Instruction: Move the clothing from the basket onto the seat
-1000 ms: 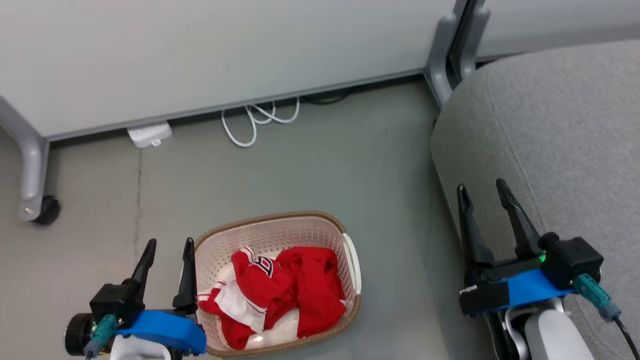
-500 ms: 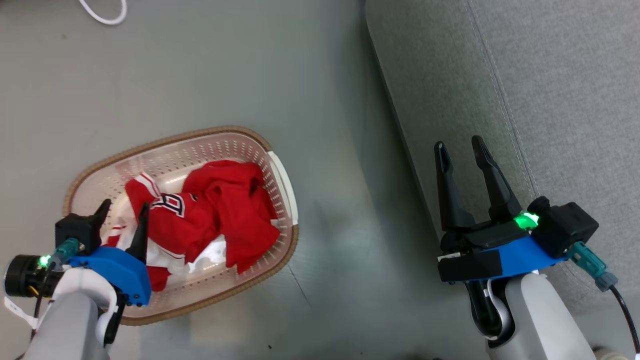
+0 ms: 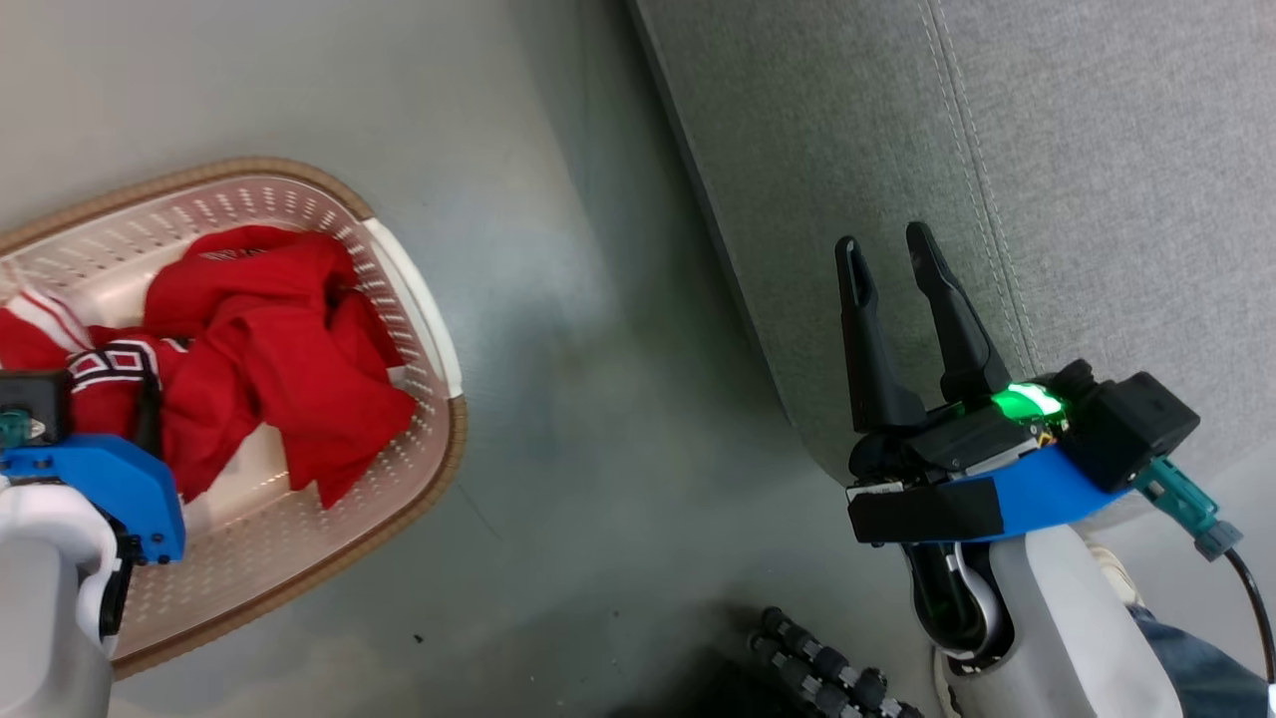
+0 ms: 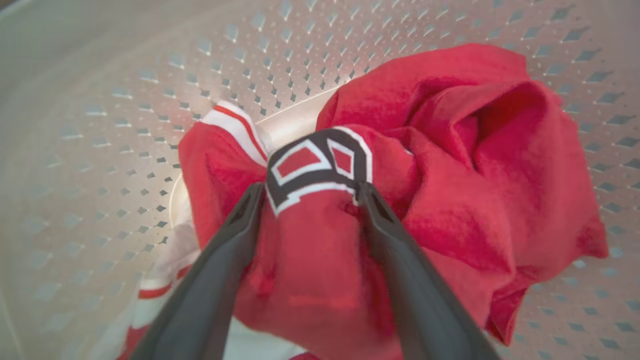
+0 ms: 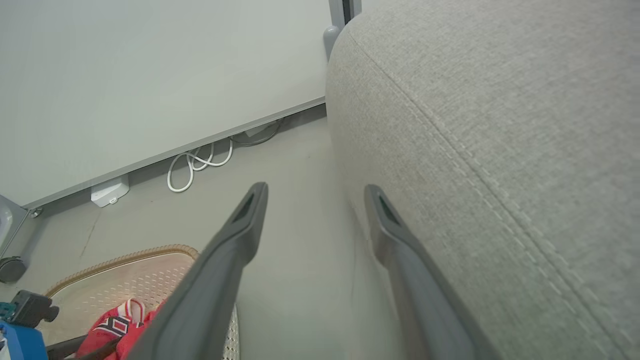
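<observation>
Notably, clothing point(image 3: 269, 339) was found bunched in the basket point(image 3: 451, 439); judged soft, light. Left end effector point(image 4: 310, 192) was spread astride the numbered fold point(image 4: 320, 167), a likely pinch point; right end effector point(image 3: 882, 239) spread by the seat point(image 3: 1097, 150).

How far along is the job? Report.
Done: nothing; the red fabric garments lie in the cream perforated plastic basket. In hand: open left tool straddles the numbered fold. Left: grip, lift, carry to the grey woven sofa seat. Right tool: open.
</observation>
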